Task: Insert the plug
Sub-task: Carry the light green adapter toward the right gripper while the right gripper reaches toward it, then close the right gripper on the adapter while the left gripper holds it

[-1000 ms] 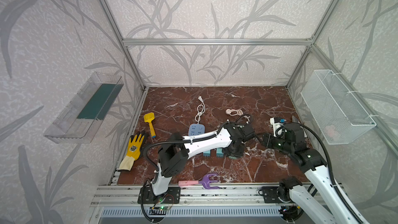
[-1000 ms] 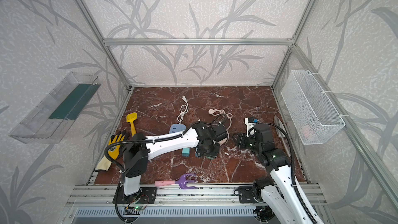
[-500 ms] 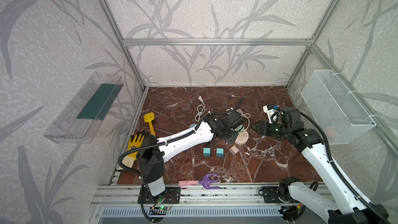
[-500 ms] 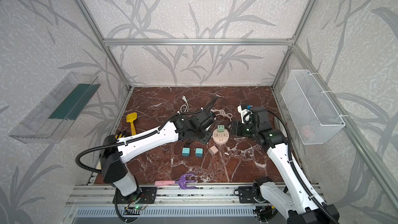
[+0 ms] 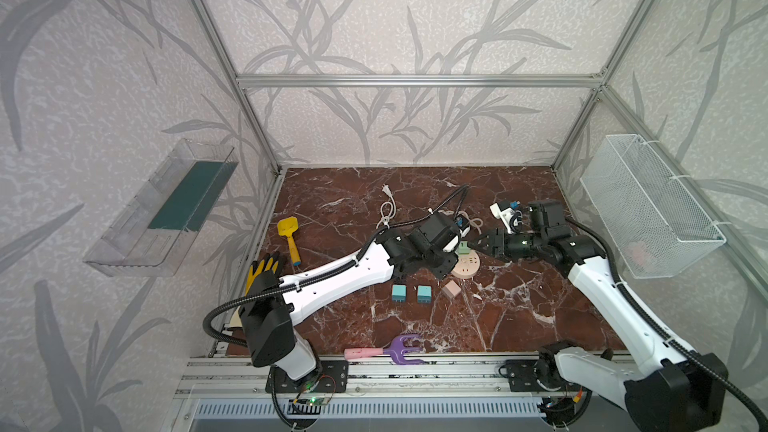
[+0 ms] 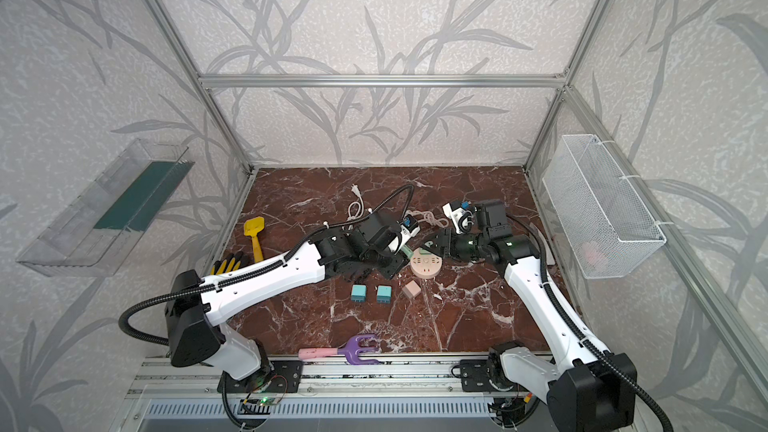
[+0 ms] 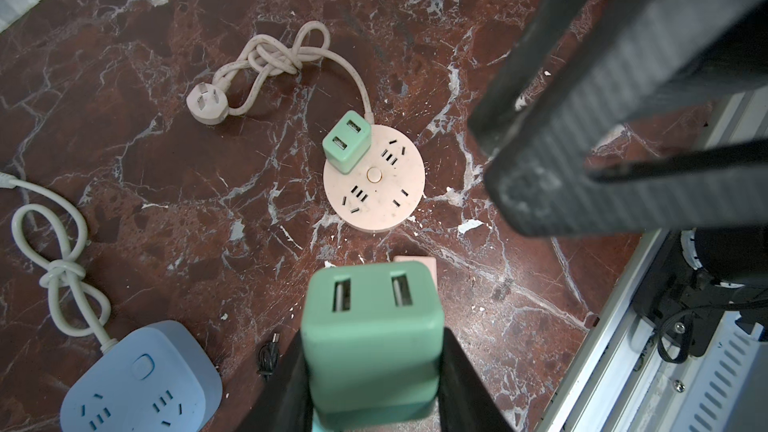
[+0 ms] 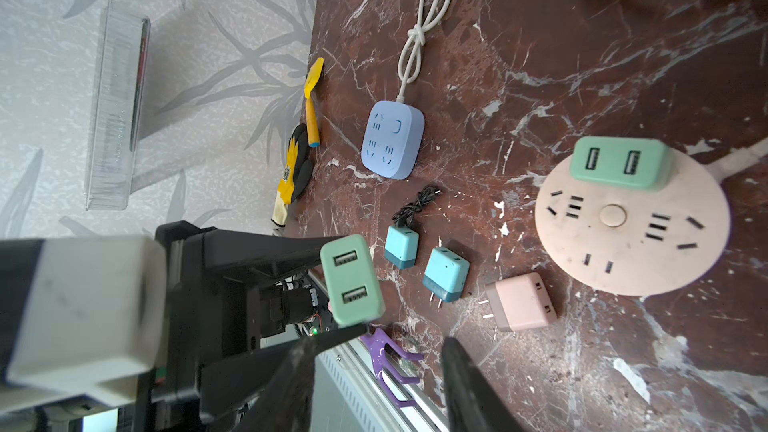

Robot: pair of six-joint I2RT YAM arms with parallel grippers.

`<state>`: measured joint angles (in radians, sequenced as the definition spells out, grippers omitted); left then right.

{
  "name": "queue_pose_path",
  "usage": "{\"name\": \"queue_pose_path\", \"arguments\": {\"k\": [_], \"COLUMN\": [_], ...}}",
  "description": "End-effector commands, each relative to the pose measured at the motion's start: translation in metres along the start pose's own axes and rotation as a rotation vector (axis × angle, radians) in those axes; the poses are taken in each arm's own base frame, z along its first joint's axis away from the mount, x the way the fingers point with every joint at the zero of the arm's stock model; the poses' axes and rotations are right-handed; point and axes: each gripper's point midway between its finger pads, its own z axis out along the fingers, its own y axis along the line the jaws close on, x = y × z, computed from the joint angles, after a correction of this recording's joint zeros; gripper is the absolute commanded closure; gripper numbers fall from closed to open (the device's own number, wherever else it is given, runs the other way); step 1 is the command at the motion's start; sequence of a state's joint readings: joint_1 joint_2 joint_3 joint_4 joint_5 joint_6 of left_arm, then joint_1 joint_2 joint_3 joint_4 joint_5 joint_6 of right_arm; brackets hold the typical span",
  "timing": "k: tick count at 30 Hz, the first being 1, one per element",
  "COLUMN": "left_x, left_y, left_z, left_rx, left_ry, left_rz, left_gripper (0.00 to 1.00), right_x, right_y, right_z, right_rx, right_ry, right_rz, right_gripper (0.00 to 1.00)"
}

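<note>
Left end effector (image 7: 372,342) pinches a mint-green two-port plastic plug (image 7: 370,309) near the round pink socket disc (image 7: 386,201), likely for insertion; right end effector (image 8: 376,344) is spread and empty.

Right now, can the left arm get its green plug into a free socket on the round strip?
Not as held: the plug's prongs point back toward the left hand. The left gripper holds the green plug beside the round strip; the plugged-in charger fills one socket, the rest show bare. The open right gripper hangs nearby and must take it first.
</note>
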<state>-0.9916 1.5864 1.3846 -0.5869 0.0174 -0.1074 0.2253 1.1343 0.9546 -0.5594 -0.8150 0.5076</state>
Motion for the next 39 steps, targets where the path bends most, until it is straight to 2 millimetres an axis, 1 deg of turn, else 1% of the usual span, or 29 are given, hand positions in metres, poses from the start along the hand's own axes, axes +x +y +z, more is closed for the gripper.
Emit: {"name": "queue_pose_path", "arguments": {"k": [1,6,9,12,20,32,39], "left_x": [-0.008,-0.011,-0.012,-0.014,-0.016,-0.023,-0.024], "left_y": [-0.006,-0.012,-0.014,-0.013,-0.017,-0.019,-0.021], "left_z": [-0.013,-0.014,-0.014,-0.017,-0.021,-0.024,-0.024], "left_rx": [0.044,0.082,0.088,0.085,0.105,0.122,0.133], "left_ry": [-0.050,-0.048,-0.051,-0.054,-0.060,-0.085,-0.085], "left_rz": [0.039,0.039,0.049,0.061,0.063,0.043,0.028], "left_gripper": [0.63,0.63,0.63,0.63,0.63,0.63,0.63], "right_x": [0.001,0.010,0.014,0.015,0.016,0.021,0.023], "right_y": [0.015,0.025,0.024,0.019,0.017,0.021,0.024], "right_z": [0.002,0.010,0.012,0.013,0.020,0.030,0.031], "right_rx": [-0.075,-0.081,-0.067,-0.033,-0.035,-0.062,-0.083], "right_ry": [0.024,0.072,0.087,0.089,0.108,0.142,0.153], "right_rz": [-0.018,-0.059,-0.061,-0.065,-0.071,-0.081,-0.083], "right_gripper": [0.50,0.51,0.51,0.52,0.54,0.61,0.62]}}
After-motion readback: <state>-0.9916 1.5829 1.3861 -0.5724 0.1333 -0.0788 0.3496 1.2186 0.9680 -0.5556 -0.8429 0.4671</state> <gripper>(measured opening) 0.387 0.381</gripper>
